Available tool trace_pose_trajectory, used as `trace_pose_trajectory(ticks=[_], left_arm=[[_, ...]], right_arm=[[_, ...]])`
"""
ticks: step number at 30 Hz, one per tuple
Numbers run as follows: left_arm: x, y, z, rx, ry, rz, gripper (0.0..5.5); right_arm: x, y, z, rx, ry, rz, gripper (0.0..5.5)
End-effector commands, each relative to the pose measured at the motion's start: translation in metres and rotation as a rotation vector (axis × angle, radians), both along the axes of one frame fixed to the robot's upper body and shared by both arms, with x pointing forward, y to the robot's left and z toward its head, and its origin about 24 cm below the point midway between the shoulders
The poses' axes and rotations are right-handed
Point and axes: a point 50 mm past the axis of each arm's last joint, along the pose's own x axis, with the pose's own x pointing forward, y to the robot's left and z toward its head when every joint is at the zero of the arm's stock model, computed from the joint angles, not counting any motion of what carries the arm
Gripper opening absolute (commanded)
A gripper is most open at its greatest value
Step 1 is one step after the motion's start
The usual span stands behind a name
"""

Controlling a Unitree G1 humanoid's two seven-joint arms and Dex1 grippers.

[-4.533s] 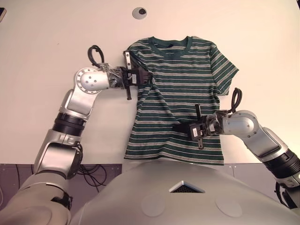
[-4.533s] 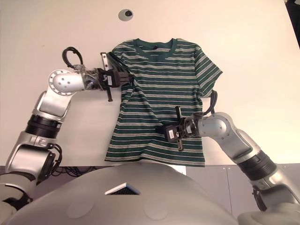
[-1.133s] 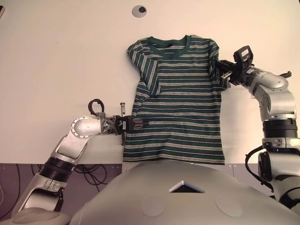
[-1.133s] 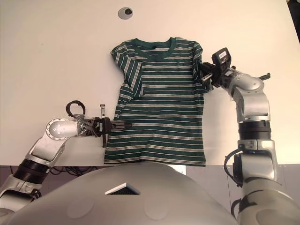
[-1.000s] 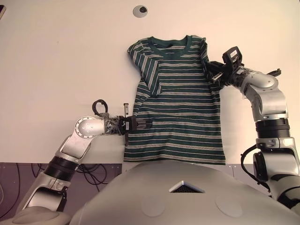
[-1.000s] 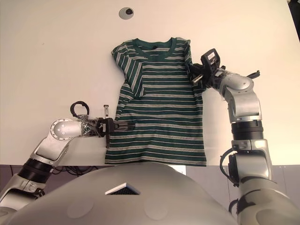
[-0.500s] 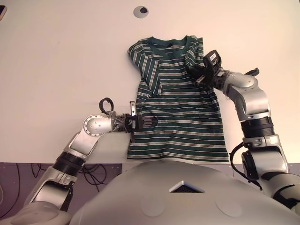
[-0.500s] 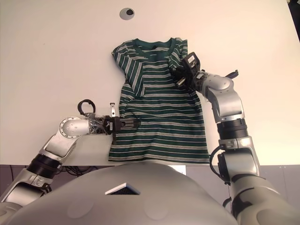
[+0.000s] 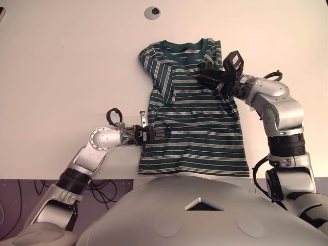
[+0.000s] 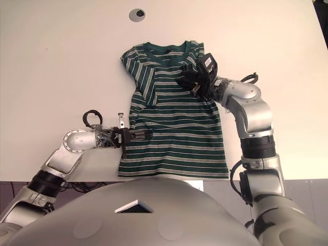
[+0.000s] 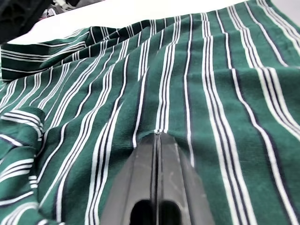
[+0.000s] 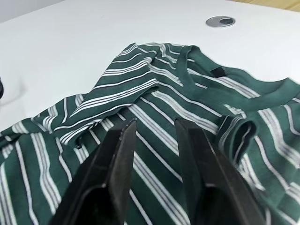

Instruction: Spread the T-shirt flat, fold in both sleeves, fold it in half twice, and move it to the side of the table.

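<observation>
The green striped T-shirt (image 9: pixel 192 120) lies flat on the white table (image 9: pixel 66 66), collar at the far side. Its left sleeve (image 9: pixel 160 69) is folded in over the chest, and its right sleeve (image 9: pixel 213 51) is folded in by the collar. My right gripper (image 9: pixel 205 73) hovers open over the upper right chest, with nothing between its fingers (image 12: pixel 123 140). My left gripper (image 9: pixel 163 134) is shut and lies on the cloth at the shirt's lower left side; its closed fingers (image 11: pixel 157 154) rest on the stripes.
A round grey grommet (image 9: pixel 152 13) sits in the table beyond the collar. The shirt's hem lies close to the table's near edge (image 9: pixel 102 178). Bare white tabletop stretches to both sides of the shirt.
My right gripper carried the right sleeve inward over the chest and let it go, now open. My left gripper came down and toward the table's near edge, onto the shirt's lower left side.
</observation>
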Motion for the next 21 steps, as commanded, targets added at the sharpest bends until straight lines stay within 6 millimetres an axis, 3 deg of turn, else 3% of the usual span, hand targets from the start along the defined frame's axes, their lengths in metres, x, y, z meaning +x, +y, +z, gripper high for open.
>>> trace_pose_trajectory(ticks=[1, 6, 9, 13, 21], left_arm=[[-0.020, 0.030, -0.020, 0.147, 0.145, 0.054, 0.00], [-0.025, 0.040, -0.015, 0.116, 0.181, 0.103, 0.00], [-0.027, 0.044, -0.012, 0.102, 0.211, 0.119, 0.00], [-0.029, 0.048, -0.003, 0.054, 0.220, 0.133, 0.00], [-0.021, 0.045, 0.018, -0.108, 0.190, 0.175, 0.00]], right_arm=[[0.005, -0.021, 0.006, -0.011, -0.047, -0.085, 1.47], [0.012, -0.038, 0.015, 0.023, -0.123, -0.167, 1.47], [0.014, -0.043, 0.003, -0.063, -0.117, -0.203, 1.47], [-0.001, -0.038, -0.015, -0.208, -0.136, -0.099, 1.47], [-0.014, -0.039, -0.031, -0.307, -0.115, -0.010, 1.47]])
